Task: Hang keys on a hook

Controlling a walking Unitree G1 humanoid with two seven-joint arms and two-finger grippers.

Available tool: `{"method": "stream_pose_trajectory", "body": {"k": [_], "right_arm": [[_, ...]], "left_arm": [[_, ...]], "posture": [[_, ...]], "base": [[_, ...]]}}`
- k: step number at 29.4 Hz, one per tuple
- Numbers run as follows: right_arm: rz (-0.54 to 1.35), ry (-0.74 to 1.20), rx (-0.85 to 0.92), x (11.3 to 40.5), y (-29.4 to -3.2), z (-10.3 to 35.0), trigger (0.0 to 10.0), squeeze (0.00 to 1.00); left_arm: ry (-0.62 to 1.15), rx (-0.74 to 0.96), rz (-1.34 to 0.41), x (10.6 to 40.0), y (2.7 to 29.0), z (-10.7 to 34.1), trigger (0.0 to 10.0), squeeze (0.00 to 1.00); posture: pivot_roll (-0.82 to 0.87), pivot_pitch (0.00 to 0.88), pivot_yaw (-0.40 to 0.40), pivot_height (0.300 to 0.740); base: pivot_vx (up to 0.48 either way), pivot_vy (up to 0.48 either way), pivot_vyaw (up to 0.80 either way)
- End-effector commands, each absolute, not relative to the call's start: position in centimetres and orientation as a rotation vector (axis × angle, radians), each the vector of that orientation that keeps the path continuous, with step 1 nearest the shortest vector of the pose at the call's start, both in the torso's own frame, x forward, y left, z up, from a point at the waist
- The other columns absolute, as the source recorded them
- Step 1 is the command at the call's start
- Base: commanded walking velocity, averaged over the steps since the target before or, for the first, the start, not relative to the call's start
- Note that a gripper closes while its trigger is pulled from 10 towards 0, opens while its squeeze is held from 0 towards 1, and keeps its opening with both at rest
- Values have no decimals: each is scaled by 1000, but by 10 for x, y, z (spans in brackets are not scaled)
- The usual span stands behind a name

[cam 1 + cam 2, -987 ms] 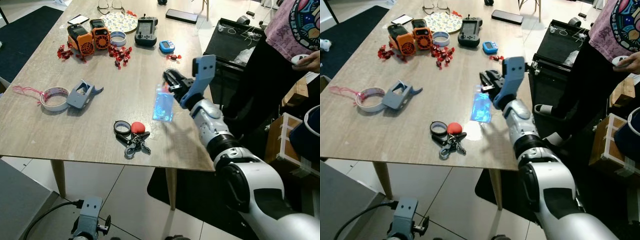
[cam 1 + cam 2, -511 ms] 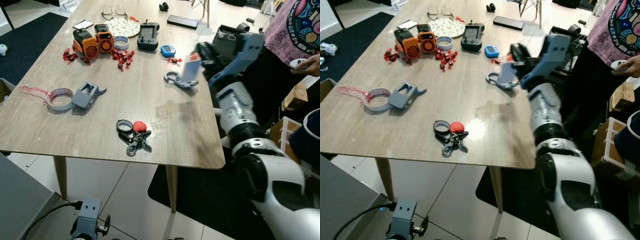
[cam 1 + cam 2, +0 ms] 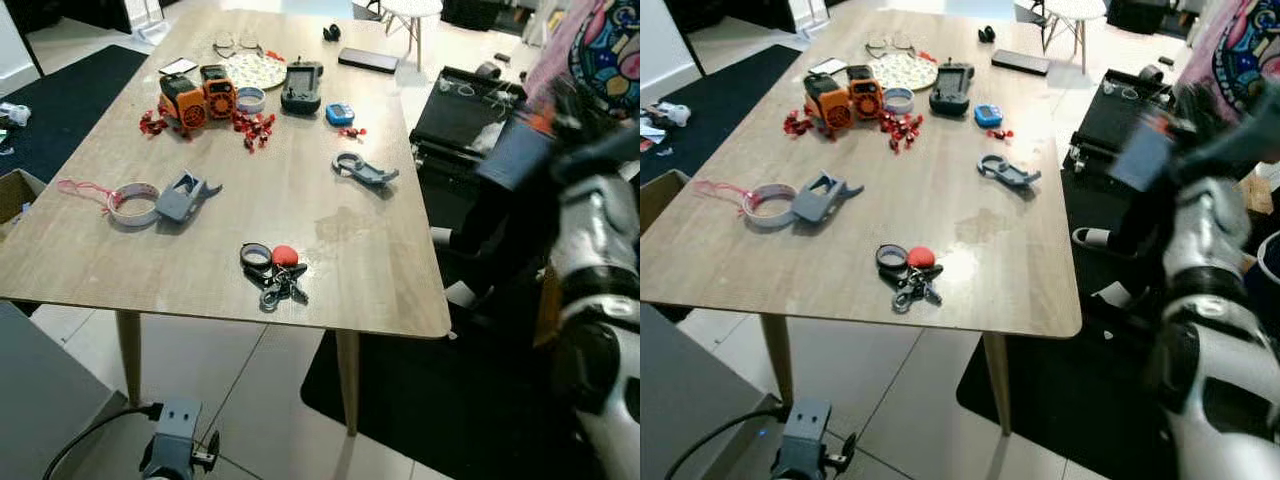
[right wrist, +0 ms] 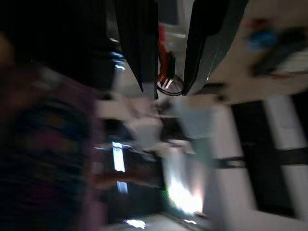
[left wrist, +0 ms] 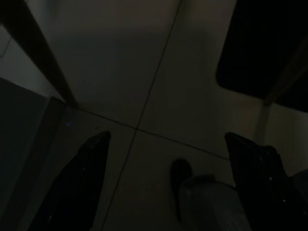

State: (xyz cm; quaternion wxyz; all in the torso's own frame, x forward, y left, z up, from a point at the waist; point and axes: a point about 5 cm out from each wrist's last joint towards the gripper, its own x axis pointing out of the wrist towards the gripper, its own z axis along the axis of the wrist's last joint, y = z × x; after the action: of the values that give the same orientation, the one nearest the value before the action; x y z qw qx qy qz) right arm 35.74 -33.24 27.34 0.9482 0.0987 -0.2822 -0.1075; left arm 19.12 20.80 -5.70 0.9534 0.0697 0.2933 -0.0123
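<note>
**Keys lying on the table, right arm raised off to the side**

Taking the keys (image 3: pixel 273 273) as the landmark, they are resting near the front edge of the wooden table (image 3: pixel 120 265), a bunch with a black ring and a red round tag, and nothing is touching them.

To the left of the keys, a roll of tape (image 3: pixel 132 204) with a pink string is lying just beside a grey plastic part (image 3: pixel 185 196). Further back and to the left of the keys, two orange devices (image 3: pixel 196 96) are standing among scattered red candies (image 3: pixel 252 126), with a patterned plate (image 3: pixel 253 70) behind them. Directly behind the keys, far back, a black controller (image 3: pixel 301 87) and a small blue gadget (image 3: pixel 339 113) are sitting. Behind and a little to the right of the keys, a grey hook-shaped tool (image 3: pixel 362 170) is lying flat on the table.

The left gripper (image 5: pixel 175 185) is hanging below the table over the tiled floor, its jaws spread wide apart with nothing between them.

Well to the right of the keys, beyond the table edge, the right gripper (image 4: pixel 163 45) is being held up in the air, blurred, close to a person in a patterned shirt (image 3: pixel 605 60). Its jaws are standing slightly apart; whether they are grasping something I cannot tell.
</note>
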Motion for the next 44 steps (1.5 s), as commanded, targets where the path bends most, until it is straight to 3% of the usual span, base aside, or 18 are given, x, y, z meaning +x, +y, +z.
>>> {"method": "stream_pose_trajectory", "body": {"k": [1,4,5,7,8,12,15,17,19,20,21,32,44], "right_arm": [[-280,-592,212,349,-345,271,0,0],[-501,-520,258,320,-383,233,0,0],[-567,-470,258,309,-393,215,2314,0],[-602,-437,254,303,-398,205,2314,0],[-620,-373,232,296,-400,187,10000,0],[-671,-149,188,271,-396,125,10000,0],[-672,110,206,243,-375,58,10000,0],[-660,173,213,237,-367,43,10000,0],[-512,453,244,216,-318,-15,10000,0],[-512,453,244,216,-318,-15,10000,0],[-406,592,217,204,-290,-39,10000,0],[-96,834,74,182,-225,-75,10000,0],[-53,844,61,180,-214,-77,10000,0]], "left_arm": [[626,132,-23,183,208,-62,10000,0],[642,133,-25,177,207,-65,10000,0],[649,133,-26,174,207,-66,10000,0],[654,134,-26,172,207,-67,10000,0],[660,134,-26,170,207,-68,10000,0],[677,135,-25,166,208,-70,10000,0],[696,136,-18,163,208,-73,10000,0],[699,136,-16,162,208,-73,10000,0],[712,135,-8,160,209,-74,10000,0],[712,135,-8,160,209,-74,10000,0],[724,134,-2,158,209,-76,10000,0],[768,34,120,154,215,-81,10000,0],[763,-42,123,157,214,-81,10000,0]], "posture": [[48,118,-58,740],[45,122,-56,740],[43,123,-55,740],[41,123,-54,740],[36,122,-52,740],[34,121,-53,740],[39,119,-57,740],[40,118,-57,740],[37,113,-53,740],[37,113,-53,740],[40,109,-53,740],[40,70,-63,740],[35,41,-51,740]], "base": [[0,0,0],[0,0,0],[0,0,0],[0,0,0],[0,0,0],[0,0,0],[0,0,0],[0,0,0],[0,0,0],[0,0,0],[0,0,0],[0,0,0],[0,0,0]]}}
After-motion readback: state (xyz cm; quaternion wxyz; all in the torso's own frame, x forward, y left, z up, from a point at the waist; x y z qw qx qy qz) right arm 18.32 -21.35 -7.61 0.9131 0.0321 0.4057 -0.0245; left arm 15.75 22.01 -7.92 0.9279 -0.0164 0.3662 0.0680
